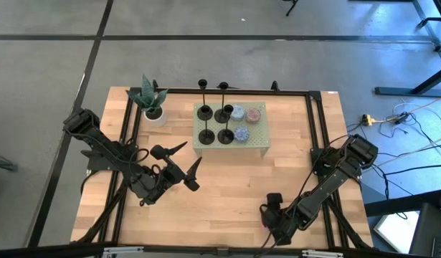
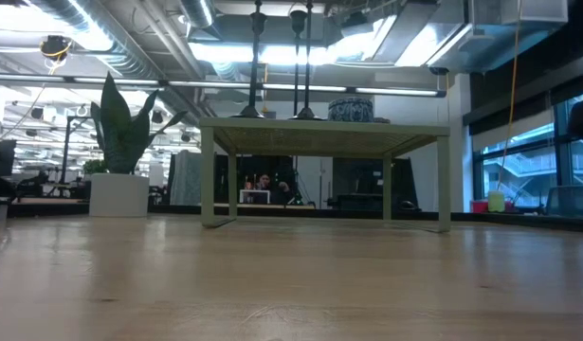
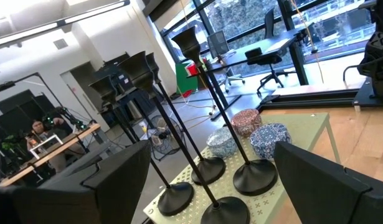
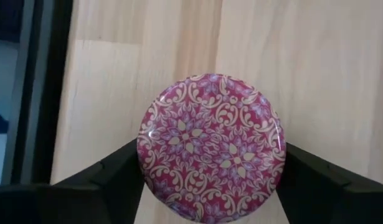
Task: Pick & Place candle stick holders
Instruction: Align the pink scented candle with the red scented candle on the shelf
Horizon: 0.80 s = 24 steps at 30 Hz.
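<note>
Several black candle stick holders (image 1: 206, 135) stand on their disc bases on a low green stand (image 1: 257, 141) at the table's far middle, with speckled pucks (image 1: 240, 133) beside them. In the left wrist view the holders (image 3: 253, 176) rise with thin stems and cup tops. My left gripper (image 1: 191, 154) hovers open in front of the stand, level and pointing at it. Near the table's front edge my right gripper (image 1: 272, 209) points down over a round pink patterned puck (image 4: 210, 146), one finger on each side of it. My right gripper has the pink puck's round rim (image 4: 145, 167) between its two fingers, one finger against each opposite side. The fingers (image 4: 116, 177) come from above, slanting down. The puck lies flat, patterned face up, on the wooden tabletop.
A potted green plant (image 1: 150, 100) stands at the table's far left corner. A black frame (image 1: 315, 122) runs along the table's edges. Bare wood lies between the stand and the front edge (image 1: 227, 193).
</note>
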{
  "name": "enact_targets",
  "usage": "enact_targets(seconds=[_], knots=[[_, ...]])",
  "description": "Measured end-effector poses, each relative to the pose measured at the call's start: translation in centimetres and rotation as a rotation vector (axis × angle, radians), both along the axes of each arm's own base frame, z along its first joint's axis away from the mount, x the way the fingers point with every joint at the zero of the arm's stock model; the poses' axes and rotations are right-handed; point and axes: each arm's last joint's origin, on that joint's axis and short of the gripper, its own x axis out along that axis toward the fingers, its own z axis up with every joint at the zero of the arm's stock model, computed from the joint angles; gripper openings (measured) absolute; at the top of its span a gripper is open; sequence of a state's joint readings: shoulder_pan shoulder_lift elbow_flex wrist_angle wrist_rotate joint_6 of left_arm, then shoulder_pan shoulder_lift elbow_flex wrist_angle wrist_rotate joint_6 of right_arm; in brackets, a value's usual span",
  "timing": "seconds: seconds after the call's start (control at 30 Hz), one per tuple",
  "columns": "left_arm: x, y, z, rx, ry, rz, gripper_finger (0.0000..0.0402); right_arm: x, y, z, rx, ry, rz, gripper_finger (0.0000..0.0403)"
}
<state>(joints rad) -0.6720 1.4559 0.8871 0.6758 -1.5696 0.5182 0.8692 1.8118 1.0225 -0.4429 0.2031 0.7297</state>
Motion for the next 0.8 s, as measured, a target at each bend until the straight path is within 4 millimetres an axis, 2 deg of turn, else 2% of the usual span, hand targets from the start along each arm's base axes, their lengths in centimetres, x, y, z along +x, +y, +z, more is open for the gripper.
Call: enact_targets(seconds=[0.27, 0.43, 0.57, 0.8], knots=[[0.0, 0.0, 0.0, 0.0, 0.0, 0.0, 0.0338, 0.7, -0.2, 0.5, 0.008, -0.021, -0.078, 0.0319], [0.0, 0.0, 0.0, 0.0, 0.0, 0.0, 0.0338, 1.7, -0.5, 1.5, -0.025, -0.02, -0.055, 0.0306], [0.0, 0.0, 0.0, 0.0, 0.0, 0.0, 0.0338, 2.6, -0.9, 3.0, -0.089, -0.001, -0.051, 0.0299], [0.1, -0.1, 0.0, -0.016, -0.028, -0.053, 0.0338, 3.9, -1.4, 6.7, -0.239, -0.009, 0.004, 0.0315]])
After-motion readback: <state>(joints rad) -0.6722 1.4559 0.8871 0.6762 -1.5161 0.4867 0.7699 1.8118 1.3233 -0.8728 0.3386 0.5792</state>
